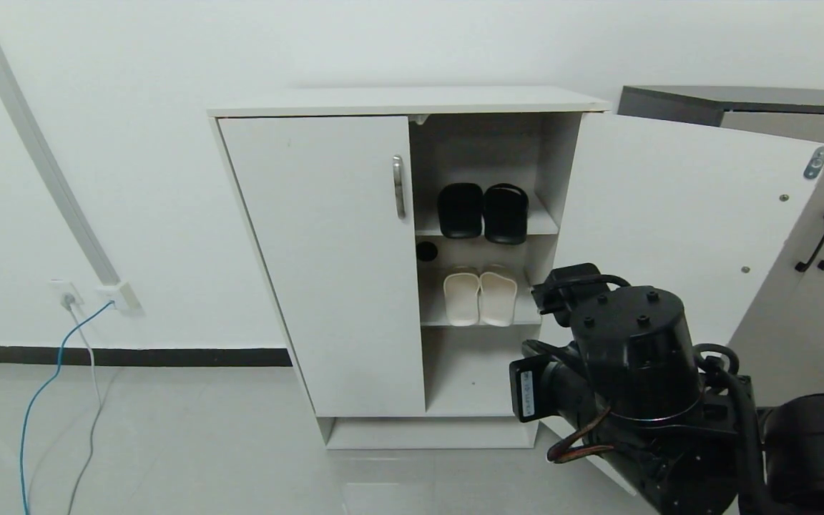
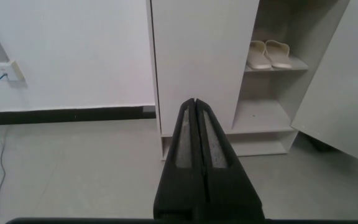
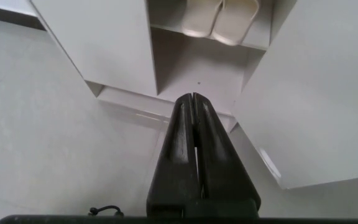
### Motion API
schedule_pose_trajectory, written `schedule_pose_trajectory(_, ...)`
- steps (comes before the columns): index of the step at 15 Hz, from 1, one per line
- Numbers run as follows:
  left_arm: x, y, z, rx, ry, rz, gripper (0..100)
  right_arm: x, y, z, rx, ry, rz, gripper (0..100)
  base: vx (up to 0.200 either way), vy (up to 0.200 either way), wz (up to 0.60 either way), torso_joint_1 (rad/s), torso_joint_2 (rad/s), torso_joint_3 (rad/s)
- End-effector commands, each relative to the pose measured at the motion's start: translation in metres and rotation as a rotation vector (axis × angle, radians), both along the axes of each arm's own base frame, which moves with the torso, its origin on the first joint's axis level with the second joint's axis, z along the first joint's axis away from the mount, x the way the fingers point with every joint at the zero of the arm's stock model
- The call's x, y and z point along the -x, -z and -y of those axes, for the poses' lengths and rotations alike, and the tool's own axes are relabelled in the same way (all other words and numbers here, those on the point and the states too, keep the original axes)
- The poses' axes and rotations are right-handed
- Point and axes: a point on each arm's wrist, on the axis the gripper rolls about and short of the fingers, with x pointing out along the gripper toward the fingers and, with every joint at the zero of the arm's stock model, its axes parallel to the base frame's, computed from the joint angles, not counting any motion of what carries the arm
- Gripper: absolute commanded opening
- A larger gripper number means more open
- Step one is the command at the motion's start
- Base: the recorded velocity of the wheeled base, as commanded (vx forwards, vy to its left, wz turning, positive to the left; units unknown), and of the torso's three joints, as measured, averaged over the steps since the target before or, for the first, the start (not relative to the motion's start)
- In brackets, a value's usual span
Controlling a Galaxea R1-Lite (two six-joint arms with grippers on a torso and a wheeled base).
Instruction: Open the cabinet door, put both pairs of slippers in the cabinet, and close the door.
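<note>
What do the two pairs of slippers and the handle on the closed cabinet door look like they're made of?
Black slippers: probably moulded rubber or foam, smooth with a soft sheen. White slippers: likely the same, matte and seamless. Handle: looks like brushed metal, silvery with a bright highlight.

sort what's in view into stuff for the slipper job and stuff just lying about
For the job: white cabinet; its open right door; black slippers on the upper shelf; white slippers on the shelf below.

Just lying about: grey cabinet to the right; wall socket; blue cable on the floor.
</note>
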Motion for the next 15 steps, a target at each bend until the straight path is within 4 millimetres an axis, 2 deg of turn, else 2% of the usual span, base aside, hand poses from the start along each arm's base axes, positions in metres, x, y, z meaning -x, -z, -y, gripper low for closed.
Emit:
schedule_pose_trajectory(1,0.0,0.0001,0.0,0.0,0.0,0.0,0,0.0001,0.0015,-0.0007,0.004,-0.002,-0.003,0,0.0,0.0,0.0,0.0,0.0,0.0)
schedule_pose_trajectory(15,-0.0001,0.0,0.0,0.0,0.0,-0.002,0,-0.0021,0.004,-0.0005,0.016,0.006,-0.006,0,0.0,0.0,0.0,0.0,0.0,0.0)
